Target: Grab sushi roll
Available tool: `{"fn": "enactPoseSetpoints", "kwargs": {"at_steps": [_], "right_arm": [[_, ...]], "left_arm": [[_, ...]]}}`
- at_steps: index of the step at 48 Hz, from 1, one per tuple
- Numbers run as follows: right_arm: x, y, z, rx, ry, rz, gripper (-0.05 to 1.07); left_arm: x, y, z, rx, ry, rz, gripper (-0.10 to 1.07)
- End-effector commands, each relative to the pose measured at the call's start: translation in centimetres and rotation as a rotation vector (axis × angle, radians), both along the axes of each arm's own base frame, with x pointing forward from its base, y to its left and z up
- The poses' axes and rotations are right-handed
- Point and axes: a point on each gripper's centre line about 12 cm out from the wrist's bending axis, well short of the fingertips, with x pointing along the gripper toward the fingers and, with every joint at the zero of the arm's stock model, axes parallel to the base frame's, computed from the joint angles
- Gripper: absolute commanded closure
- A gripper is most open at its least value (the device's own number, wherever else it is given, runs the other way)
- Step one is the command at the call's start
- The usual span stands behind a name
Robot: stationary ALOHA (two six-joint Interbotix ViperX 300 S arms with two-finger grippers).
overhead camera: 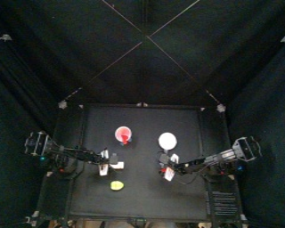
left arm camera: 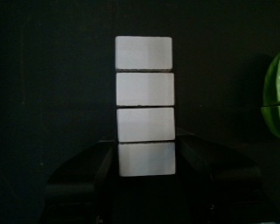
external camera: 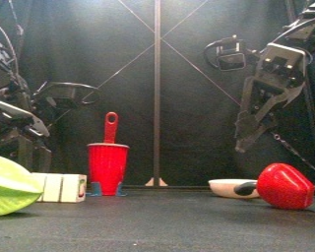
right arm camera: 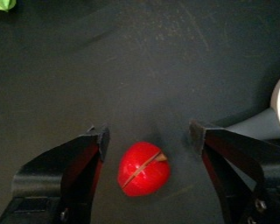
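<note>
Sushi roll (left arm camera: 146, 108), a white segmented oblong, lies on the table (overhead camera: 139, 120) at its left-front, just beside the yellow-green lump (external camera: 13, 187); its near end sits btwn the jaws of the left gripper (left arm camera: 146, 166), which are clamped on it. Risks, my read: only the end piece is btwn the jaws, so lifting could pivot the roll or split off a segment; the lump is close enough to get bumped. Right gripper (right arm camera: 150, 144) is open above the red item (right arm camera: 145, 168), well apart. Containers: red cup (external camera: 107, 167) w/ a red handle sticking out; white dish (external camera: 234, 187), contents can't tell.
</note>
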Motion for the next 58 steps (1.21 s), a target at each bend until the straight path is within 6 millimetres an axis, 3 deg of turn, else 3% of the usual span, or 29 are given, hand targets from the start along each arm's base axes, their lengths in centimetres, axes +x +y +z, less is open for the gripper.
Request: {"fn": "enactPoseSetpoints", "kwargs": {"at_steps": [1, 11, 25, 45, 58], "right_arm": [[0.2, 0.0, 1.1, 0.007, -0.037, 0.0, 0.01], [0.2, -0.1, 1.1, 0.006, -0.037, 0.001, 0.01], [0.2, 0.0, 1.1, 0.006, -0.038, 0.002, 0.01], [0.6, -0.4, 1.7, 0.002, -0.052, -0.01, 0.01], [1.8, -0.4, 3.6, -0.03, -0.107, 0.004, 0.01]], "left_arm": [[0.7, 0.0, 0.7, 0.002, -0.023, -0.004, 0.29], [0.9, -0.1, 2.5, 0.024, -0.044, -0.038, 0.4], [0.7, -0.2, 6.1, 0.054, -0.203, -0.078, 0.5], [-0.5, -0.3, 7.1, 0.047, -0.346, -0.08, 0.5], [-0.4, -0.3, 7.3, 0.046, -0.357, -0.079, 0.5]]}}
